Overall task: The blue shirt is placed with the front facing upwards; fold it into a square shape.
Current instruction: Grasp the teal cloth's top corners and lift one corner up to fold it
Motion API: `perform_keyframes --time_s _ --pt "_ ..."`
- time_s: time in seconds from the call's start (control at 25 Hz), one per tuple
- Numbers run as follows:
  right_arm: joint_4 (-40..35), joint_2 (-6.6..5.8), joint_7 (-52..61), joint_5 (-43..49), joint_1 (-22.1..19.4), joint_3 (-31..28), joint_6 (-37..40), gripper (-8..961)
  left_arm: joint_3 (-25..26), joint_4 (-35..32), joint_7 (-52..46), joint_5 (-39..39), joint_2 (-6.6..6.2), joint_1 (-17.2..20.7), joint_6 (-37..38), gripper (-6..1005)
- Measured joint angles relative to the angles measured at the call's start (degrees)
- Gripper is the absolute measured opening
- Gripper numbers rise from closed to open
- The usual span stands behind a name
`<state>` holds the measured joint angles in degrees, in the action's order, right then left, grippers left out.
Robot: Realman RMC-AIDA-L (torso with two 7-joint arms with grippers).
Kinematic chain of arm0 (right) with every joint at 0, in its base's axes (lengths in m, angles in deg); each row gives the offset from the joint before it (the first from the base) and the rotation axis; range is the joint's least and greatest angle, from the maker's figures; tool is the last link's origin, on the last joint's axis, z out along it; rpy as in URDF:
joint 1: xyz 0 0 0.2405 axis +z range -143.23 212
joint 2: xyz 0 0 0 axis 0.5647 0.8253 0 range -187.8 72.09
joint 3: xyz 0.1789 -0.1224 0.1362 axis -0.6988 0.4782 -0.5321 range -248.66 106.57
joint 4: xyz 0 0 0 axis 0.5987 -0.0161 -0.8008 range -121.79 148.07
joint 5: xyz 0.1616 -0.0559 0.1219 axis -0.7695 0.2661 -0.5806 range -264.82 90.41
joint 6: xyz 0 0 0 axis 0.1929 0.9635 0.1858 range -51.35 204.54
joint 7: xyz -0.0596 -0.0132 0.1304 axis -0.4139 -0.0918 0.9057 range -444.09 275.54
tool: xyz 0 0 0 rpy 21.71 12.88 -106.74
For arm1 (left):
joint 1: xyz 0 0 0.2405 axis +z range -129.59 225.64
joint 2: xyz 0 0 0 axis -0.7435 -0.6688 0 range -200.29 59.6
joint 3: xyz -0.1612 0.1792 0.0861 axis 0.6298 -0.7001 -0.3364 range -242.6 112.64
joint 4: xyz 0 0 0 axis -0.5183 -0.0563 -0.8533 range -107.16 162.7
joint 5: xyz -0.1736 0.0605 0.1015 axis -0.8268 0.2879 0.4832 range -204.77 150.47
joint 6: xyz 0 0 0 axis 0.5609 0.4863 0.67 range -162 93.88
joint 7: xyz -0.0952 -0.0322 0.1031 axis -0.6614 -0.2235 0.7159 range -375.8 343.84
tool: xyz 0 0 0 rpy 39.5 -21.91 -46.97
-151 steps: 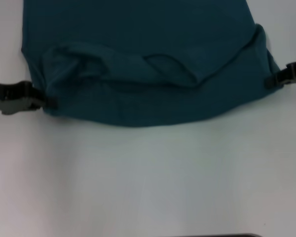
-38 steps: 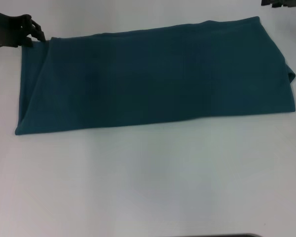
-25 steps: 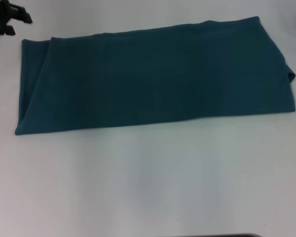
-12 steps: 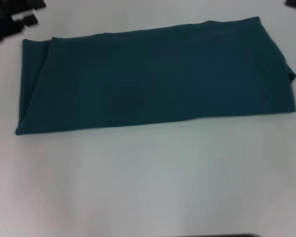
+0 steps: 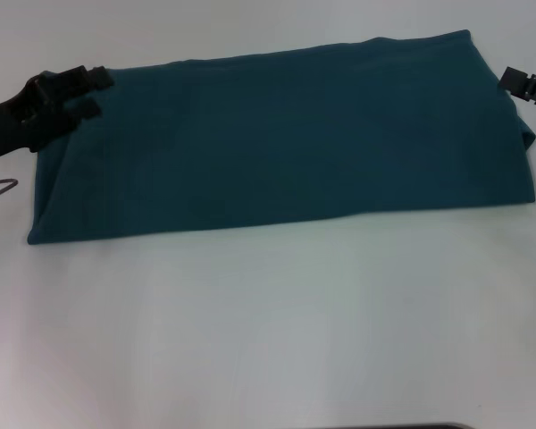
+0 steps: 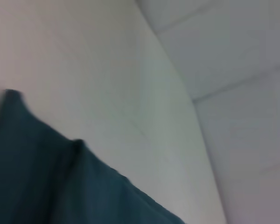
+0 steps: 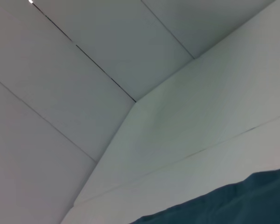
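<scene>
Shirt status: the blue shirt [image 5: 286, 138] lies folded into a long band on the table [image 5: 268, 331]. Left end effector [image 5: 91, 92] sits over its far-left corner, fingers parted (grip undetermined); right end effector [image 5: 518, 85] is beside the far-right end, fingers parted too.

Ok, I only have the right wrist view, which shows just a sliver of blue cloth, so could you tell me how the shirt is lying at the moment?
Observer: In the head view the blue shirt lies flat on the table as one long band running left to right, not yet a square.
Operator: Thank you. Where is the right gripper relative to it?
Observer: The right gripper is at the band's far right corner.
Operator: And the left one?
Observer: The left gripper is at the far left corner, open, over the cloth's edge.
</scene>
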<state>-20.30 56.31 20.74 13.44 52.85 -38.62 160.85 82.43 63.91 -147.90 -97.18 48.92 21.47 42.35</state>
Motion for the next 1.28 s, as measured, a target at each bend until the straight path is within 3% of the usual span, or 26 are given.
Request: perform_keyframes --time_s 0.08,0.16,0.68,0.96,1.28 --pt "0.0 0.04 -0.1 0.0 0.2 0.0 0.3 626 0.2 -0.1 -1.7 0.0 1.68 0.0 -5.8 601" --pt "-0.2 -0.02 -0.1 0.0 0.4 0.0 0.6 626 -0.2 -0.2 -2.9 0.2 2.26 -0.3 -8.5 599" --pt "0.1 -0.13 -0.1 -0.3 0.6 -0.5 0.2 626 -3.0 -4.0 -7.4 1.4 2.2 -1.1 -20.3 595" --pt "0.1 -0.18 0.2 -0.2 0.8 -0.5 0.3 625 -2.7 -3.3 -8.0 2.7 1.57 0.0 -18.4 596" --pt "0.1 -0.64 0.5 -0.1 0.3 -0.5 0.8 625 -3.0 4.3 -11.5 3.0 0.32 3.1 -7.0 598"
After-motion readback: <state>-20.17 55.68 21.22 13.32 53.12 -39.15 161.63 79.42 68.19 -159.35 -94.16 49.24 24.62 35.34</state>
